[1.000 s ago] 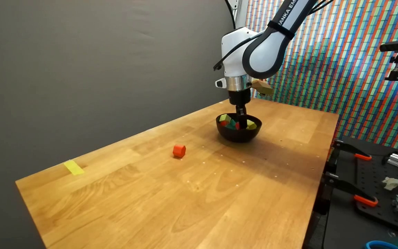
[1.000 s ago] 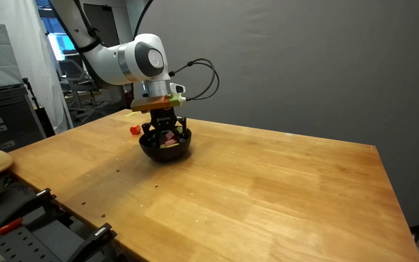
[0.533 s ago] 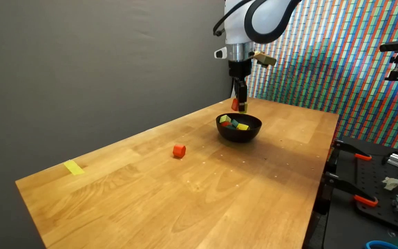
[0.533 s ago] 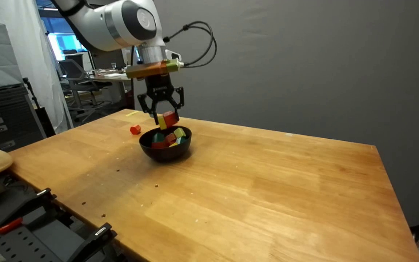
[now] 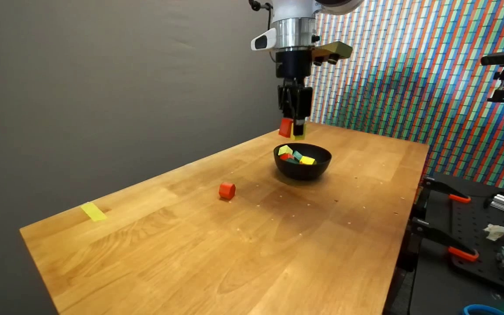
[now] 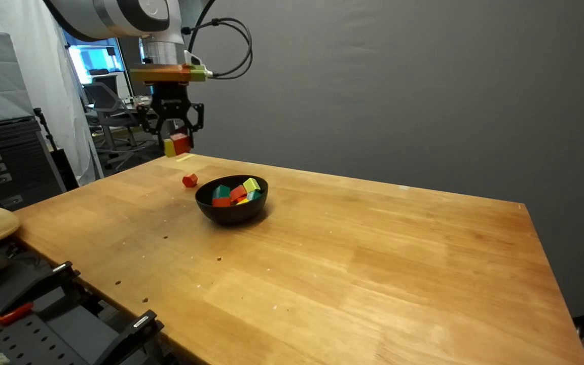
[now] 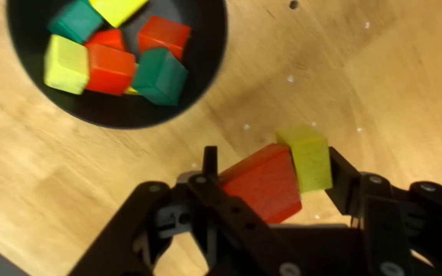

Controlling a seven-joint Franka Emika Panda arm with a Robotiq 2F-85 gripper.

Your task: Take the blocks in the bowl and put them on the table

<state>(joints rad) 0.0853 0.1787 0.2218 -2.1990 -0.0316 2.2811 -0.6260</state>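
Red block (image 7: 265,184) and yellow block (image 7: 312,163) are pinched together in Robotiq gripper (image 6: 176,144) above wooden table (image 5: 234,262). More red, yellow, green blocks (image 7: 110,69) sit in black bowl (image 5: 301,172); red hexagonal block (image 5: 227,191) lies on table near bowl.

The table (image 6: 373,263) is smooth, grained wood with a soft sheen. The blocks (image 7: 109,71) look like painted wood, smooth and nearly matt. The bowl (image 5: 302,173) is smooth with a faint sheen, its material unclear. The gripper (image 6: 176,143) is matt, its screw heads (image 7: 290,269) bare metal. The arm (image 5: 291,8) looks like glossy plastic, the collar (image 5: 295,33) polished metal. The tape (image 5: 93,211) is matt and papery.
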